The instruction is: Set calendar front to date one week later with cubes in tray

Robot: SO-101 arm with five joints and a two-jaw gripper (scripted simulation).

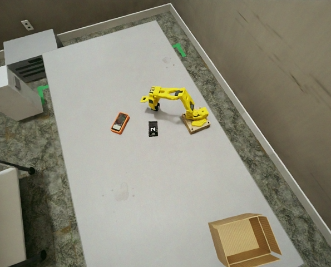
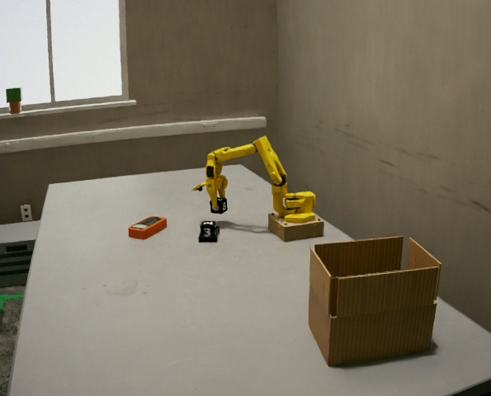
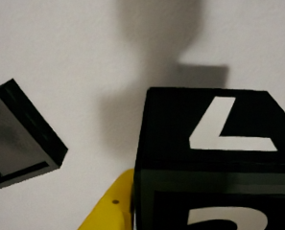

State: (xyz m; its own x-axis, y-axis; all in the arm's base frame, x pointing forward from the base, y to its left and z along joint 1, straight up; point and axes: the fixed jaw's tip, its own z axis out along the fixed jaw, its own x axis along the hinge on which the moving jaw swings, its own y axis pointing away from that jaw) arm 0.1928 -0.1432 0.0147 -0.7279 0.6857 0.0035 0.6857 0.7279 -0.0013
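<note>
My gripper (image 1: 156, 107) (image 2: 218, 203) is shut on a black digit cube (image 2: 219, 207) (image 3: 166, 126) and holds it in the air beyond the calendar tray. In the wrist view the cube shows an upside-down 7 on one face and part of a curved digit below it. The exterior view shows an 8 on one side. The black tray (image 1: 152, 123) (image 2: 207, 239) stands on the table. Its other cube (image 1: 153, 129) (image 2: 207, 230) sits in one half, with a sideways 2 on top and a 3 facing the exterior camera. The front with the month's name is hidden.
An orange-cased meter (image 1: 120, 123) (image 2: 148, 227) lies beyond the tray, on the side away from the arm's base (image 1: 196, 124) (image 2: 295, 226). An open cardboard box (image 1: 220, 244) (image 2: 381, 323) stands at the table's near right corner. A dark block's corner (image 3: 38, 115) shows at the wrist view's left.
</note>
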